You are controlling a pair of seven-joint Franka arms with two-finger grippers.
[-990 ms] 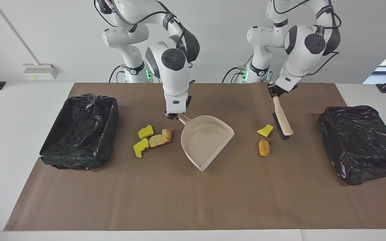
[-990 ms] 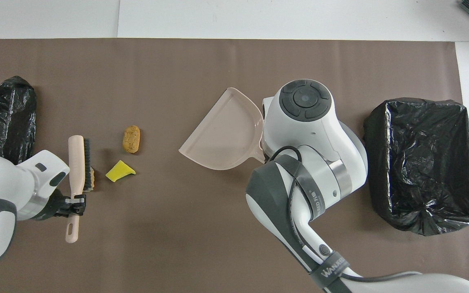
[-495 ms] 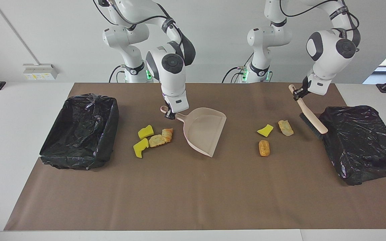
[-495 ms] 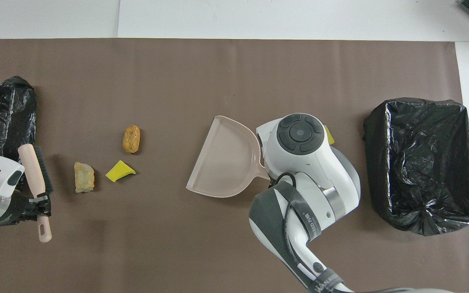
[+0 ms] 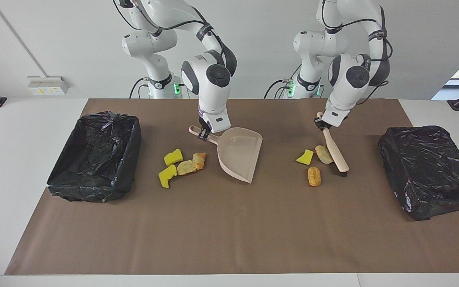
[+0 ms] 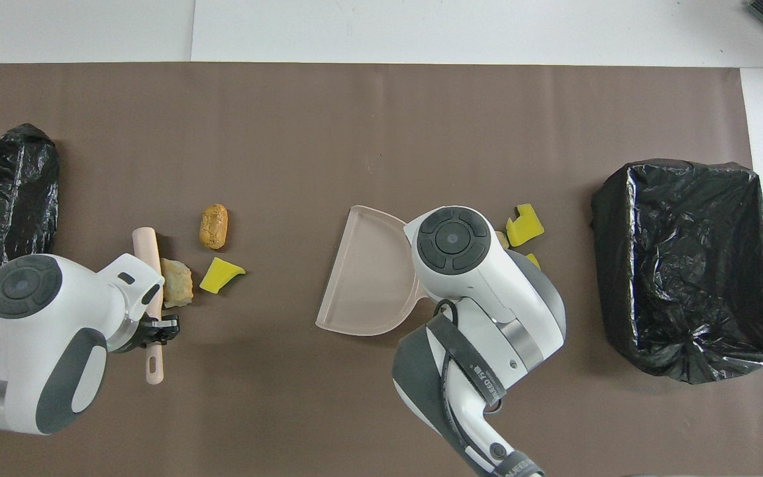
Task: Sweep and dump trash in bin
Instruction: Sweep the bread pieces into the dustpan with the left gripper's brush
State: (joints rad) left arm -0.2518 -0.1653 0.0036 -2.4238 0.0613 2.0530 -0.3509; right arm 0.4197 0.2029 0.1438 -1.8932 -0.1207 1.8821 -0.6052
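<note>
Facing view: the left gripper (image 5: 324, 125) has its jaws clamped on the brush (image 5: 335, 150) handle, the brush slanting away from the robots, its head down against a tan scrap (image 5: 324, 154). A yellow wedge (image 5: 305, 157) and an orange lump (image 5: 314, 176) lie beside it. The right gripper (image 5: 203, 134) has its jaws closed on the dustpan (image 5: 239, 153), whose mouth points sideways toward the brush, beside a cluster of four scraps (image 5: 181, 165).

Overhead view: the brush (image 6: 150, 299) runs lengthwise away from the robots. The open bin (image 6: 683, 268) sits at the right arm's end of the desk (image 6: 355, 126).
</note>
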